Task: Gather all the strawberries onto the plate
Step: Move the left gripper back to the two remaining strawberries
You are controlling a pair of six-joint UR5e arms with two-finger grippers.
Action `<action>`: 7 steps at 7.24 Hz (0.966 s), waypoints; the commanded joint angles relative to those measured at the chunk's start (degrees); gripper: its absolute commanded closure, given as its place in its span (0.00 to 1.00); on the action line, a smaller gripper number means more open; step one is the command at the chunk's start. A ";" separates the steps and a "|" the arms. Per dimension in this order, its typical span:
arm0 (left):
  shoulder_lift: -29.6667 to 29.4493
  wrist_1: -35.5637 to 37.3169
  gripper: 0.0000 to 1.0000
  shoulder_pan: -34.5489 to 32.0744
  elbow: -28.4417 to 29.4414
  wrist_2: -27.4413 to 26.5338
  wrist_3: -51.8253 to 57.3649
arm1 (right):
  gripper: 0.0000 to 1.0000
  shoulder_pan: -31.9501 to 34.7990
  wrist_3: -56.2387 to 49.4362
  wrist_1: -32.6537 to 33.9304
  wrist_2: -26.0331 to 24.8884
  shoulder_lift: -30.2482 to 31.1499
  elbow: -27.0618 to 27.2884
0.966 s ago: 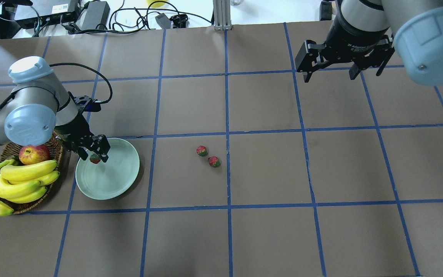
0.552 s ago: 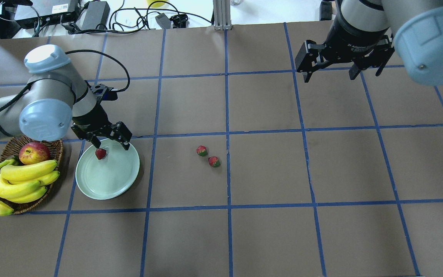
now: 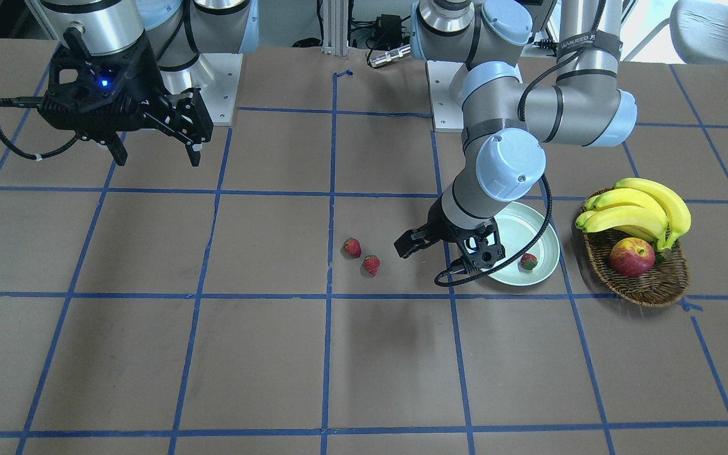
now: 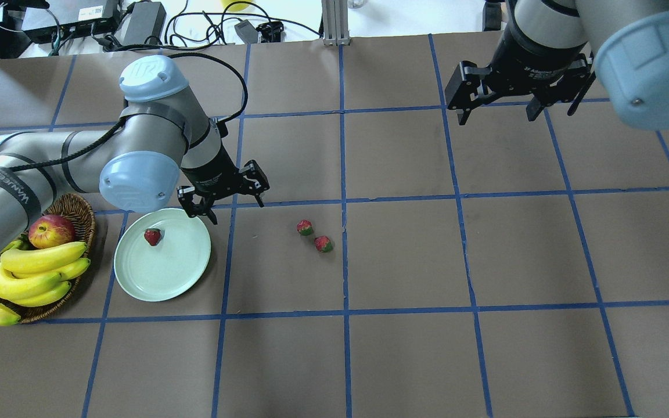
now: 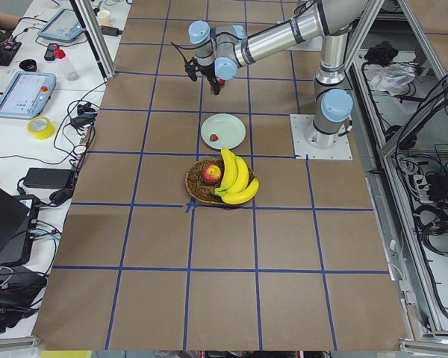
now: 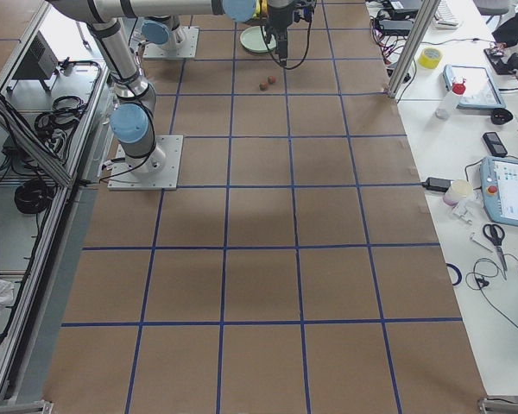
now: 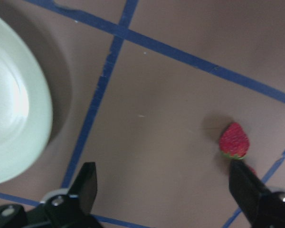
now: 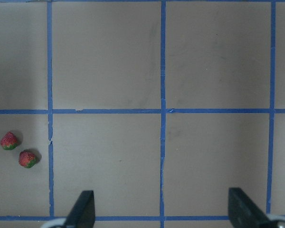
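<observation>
Overhead exterior view, contents listed.

- plate (image 4: pixel 166 281): round, pale mint-green, lower left of the frame, flat on the brown table (image 4: pixel 404 360), which carries a blue tape grid (image 4: pixel 343 174).
- plated strawberry (image 4: pixel 152 236): one, red, lying inside the plate near its upper-left rim.
- loose strawberries: two, on the table near frame centre, just left of a vertical tape line and well apart from the plate. The upper strawberry (image 4: pixel 305 227) and lower strawberry (image 4: pixel 323 244) sit just beside each other.
- left gripper (image 4: pixel 237 210): jaws spread, holding nothing. It hangs over the table just past the plate's upper-right rim, between the plate and the loose pair, nearer the plate.
- right gripper (image 4: pixel 497 118): upper right of the frame, jaws spread wide, holding nothing, well apart from all fruit.
- basket (image 4: pixel 82 210): brown wicker, left edge of the frame, just beside the plate without touching it. It holds a red-yellow apple (image 4: pixel 51 230) and a bunch of bananas (image 4: pixel 38 267), which overhang its lower-left rim.

Left wrist view: plate rim at the left edge; upper strawberry at right, close to the right-hand finger (image 7: pixel 247 187). A red sliver behind that finger is probably the lower strawberry, mostly hidden.

Right wrist view: both loose strawberries at the lower left of the frame, bare table between the two spread fingers at the bottom edge.
</observation>
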State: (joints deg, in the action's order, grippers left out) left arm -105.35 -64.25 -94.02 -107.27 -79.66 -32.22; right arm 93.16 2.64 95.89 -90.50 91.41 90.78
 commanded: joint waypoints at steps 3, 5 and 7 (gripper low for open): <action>-7.22 7.38 0.00 -5.81 -0.05 1.26 -17.16 | 0.00 0.00 0.00 0.00 -0.03 0.00 -0.07; -9.51 10.54 0.00 -6.96 -0.05 1.26 -18.05 | 0.00 0.09 0.00 0.00 -0.03 0.00 -0.07; -10.40 10.64 0.31 -7.66 -0.05 0.99 -17.96 | 0.00 0.09 0.00 0.00 -0.03 0.00 -0.07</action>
State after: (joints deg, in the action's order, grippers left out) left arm -115.14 -53.84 -101.30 -107.31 -78.52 -50.10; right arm 93.25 2.64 95.89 -90.53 91.41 90.70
